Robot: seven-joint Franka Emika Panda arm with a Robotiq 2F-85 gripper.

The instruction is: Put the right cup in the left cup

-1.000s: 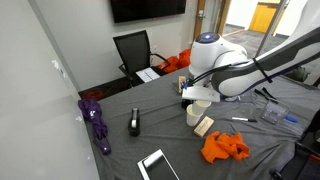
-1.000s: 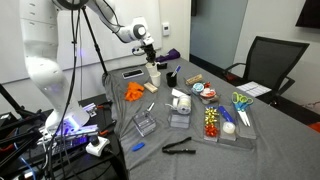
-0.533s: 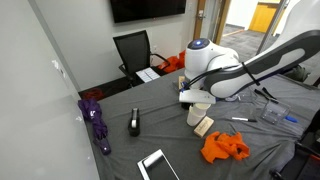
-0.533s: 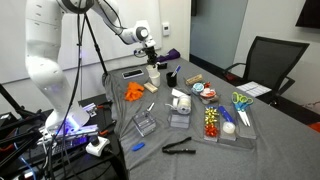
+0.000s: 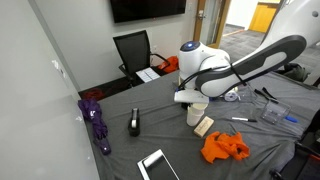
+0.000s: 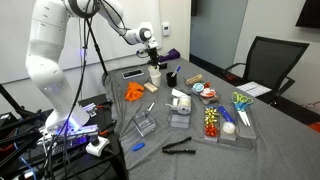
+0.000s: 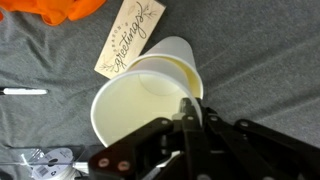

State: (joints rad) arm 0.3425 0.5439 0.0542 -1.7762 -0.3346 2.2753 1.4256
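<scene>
In the wrist view my gripper [image 7: 188, 110] is shut on the rim of the right cup [image 7: 135, 115], a plain white cup seen from above. The left cup [image 7: 180, 52], also white, shows just behind and under it, mostly covered. I cannot tell whether the held cup is partly inside it or just above. In an exterior view the gripper [image 5: 190, 97] sits right over the white cups [image 5: 197, 114] on the grey table. In the other exterior view [image 6: 155, 63] the cups [image 6: 155, 75] are small and merge into one white shape.
A wooden block [image 7: 128, 38] and an orange cloth [image 5: 222, 147] lie close beside the cups. A pen [image 7: 22, 91], a black object [image 5: 134, 122], a tablet [image 5: 158, 165] and a purple cloth [image 5: 95, 118] lie around. Clear trays with small items [image 6: 215, 122] fill the other end.
The arm has shifted sideways and come down a little, bringing the held cup closer onto the cup standing on the table.
</scene>
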